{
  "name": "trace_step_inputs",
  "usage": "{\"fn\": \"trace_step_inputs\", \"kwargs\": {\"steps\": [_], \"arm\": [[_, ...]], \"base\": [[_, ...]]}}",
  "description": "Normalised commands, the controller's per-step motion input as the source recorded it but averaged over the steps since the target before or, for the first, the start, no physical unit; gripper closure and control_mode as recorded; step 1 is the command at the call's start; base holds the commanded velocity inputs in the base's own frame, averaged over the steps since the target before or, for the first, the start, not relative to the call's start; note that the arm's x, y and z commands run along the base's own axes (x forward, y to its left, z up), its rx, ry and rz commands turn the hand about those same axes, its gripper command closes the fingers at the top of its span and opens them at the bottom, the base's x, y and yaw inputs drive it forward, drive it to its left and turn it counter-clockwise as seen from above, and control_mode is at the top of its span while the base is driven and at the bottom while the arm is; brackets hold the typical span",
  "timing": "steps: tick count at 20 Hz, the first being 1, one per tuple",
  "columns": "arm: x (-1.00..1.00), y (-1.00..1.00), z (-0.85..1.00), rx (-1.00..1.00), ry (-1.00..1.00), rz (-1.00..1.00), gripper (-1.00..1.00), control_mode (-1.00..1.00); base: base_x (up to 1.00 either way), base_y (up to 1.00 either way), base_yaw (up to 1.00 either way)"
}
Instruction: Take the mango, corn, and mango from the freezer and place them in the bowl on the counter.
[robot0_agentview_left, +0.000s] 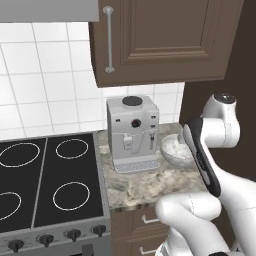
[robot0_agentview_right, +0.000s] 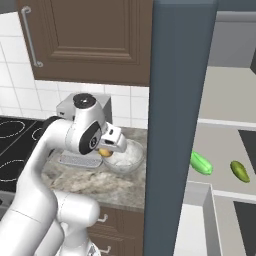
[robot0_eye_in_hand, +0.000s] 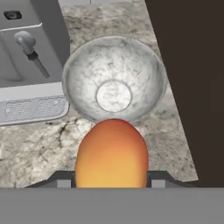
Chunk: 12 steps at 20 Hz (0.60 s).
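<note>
My gripper (robot0_agentview_right: 106, 150) is shut on an orange-yellow mango (robot0_eye_in_hand: 111, 153), held just above the counter (robot0_agentview_left: 145, 186) at the near rim of the bowl (robot0_eye_in_hand: 113, 78). The whitish speckled bowl (robot0_agentview_left: 173, 150) holds nothing and stands right of the coffee machine, against the freezer's dark side. From the right base camera the mango (robot0_agentview_right: 104, 152) hangs at the bowl's (robot0_agentview_right: 127, 159) left edge. The freezer's blue-grey door (robot0_agentview_right: 175, 125) stands open. On a pale inner shelf lie a bright green item (robot0_agentview_right: 201, 163) and an olive-green one (robot0_agentview_right: 240, 171). I cannot tell which of them is the corn.
A grey coffee machine (robot0_agentview_left: 132, 132) stands on the counter left of the bowl, its drip tray (robot0_eye_in_hand: 33, 109) close to my hand. A black cooktop (robot0_agentview_left: 45, 180) lies further left. Brown wall cabinets (robot0_agentview_left: 160, 40) hang overhead.
</note>
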Motion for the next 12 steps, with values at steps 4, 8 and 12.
{"fn": "trace_step_inputs", "kwargs": {"steps": [4, 8, 12], "arm": [[0.27, -0.13, -0.28, 0.0, 0.03, 0.0, 1.0, -1.0], [0.21, -0.12, -0.23, 0.0, 0.02, 0.0, 1.0, -1.0], [0.25, -0.1, -0.25, 0.0, 0.03, 0.0, 1.0, -1.0]], "base": [[0.0, 0.0, 0.0], [0.0, 0.0, 0.0], [0.0, 0.0, 0.0]]}}
